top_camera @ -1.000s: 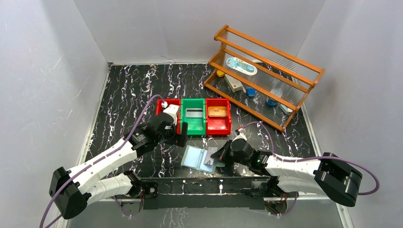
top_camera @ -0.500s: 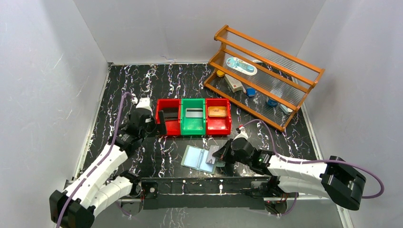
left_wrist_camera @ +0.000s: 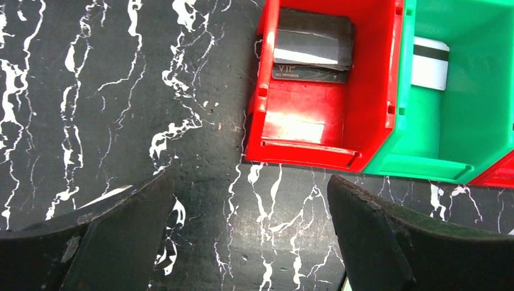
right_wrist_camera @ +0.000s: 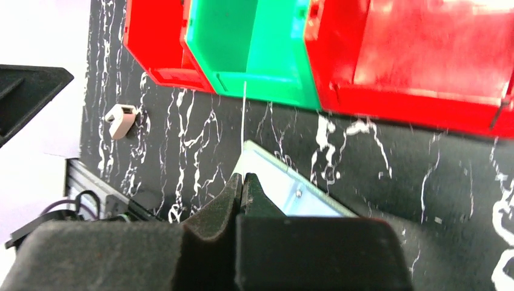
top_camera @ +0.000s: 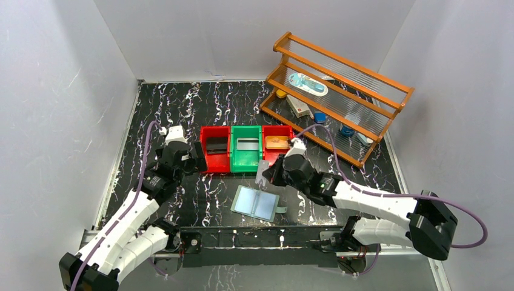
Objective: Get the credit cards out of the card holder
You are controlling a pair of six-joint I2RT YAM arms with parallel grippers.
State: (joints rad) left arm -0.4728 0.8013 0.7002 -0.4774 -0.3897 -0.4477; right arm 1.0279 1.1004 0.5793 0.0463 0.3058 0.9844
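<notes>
The sage-green card holder [top_camera: 256,204] lies open on the table with its pale blue sleeves up. It also shows under my right fingers in the right wrist view [right_wrist_camera: 285,185]. My right gripper [top_camera: 267,172] is shut on a silvery grey credit card [top_camera: 263,169], held upright above the table in front of the green bin. The right wrist view shows this card edge-on as a thin line [right_wrist_camera: 244,121] rising from the closed gripper [right_wrist_camera: 242,177]. My left gripper [top_camera: 199,160] is open and empty just left of the left red bin, with nothing between its fingers [left_wrist_camera: 250,179].
Three bins stand in a row. The left red bin [top_camera: 223,162] holds dark cards [left_wrist_camera: 312,45], the green bin [top_camera: 246,163] a pale card [left_wrist_camera: 429,63], the right red bin [top_camera: 280,162] a tan-gold card [top_camera: 277,142]. A small pinkish-white clip [right_wrist_camera: 121,118] lies near the front. A wooden rack [top_camera: 339,97] stands back right.
My right gripper has lifted the grey card off the open holder and carried it up toward the bins. My left arm has drawn back left, away from the left red bin.
</notes>
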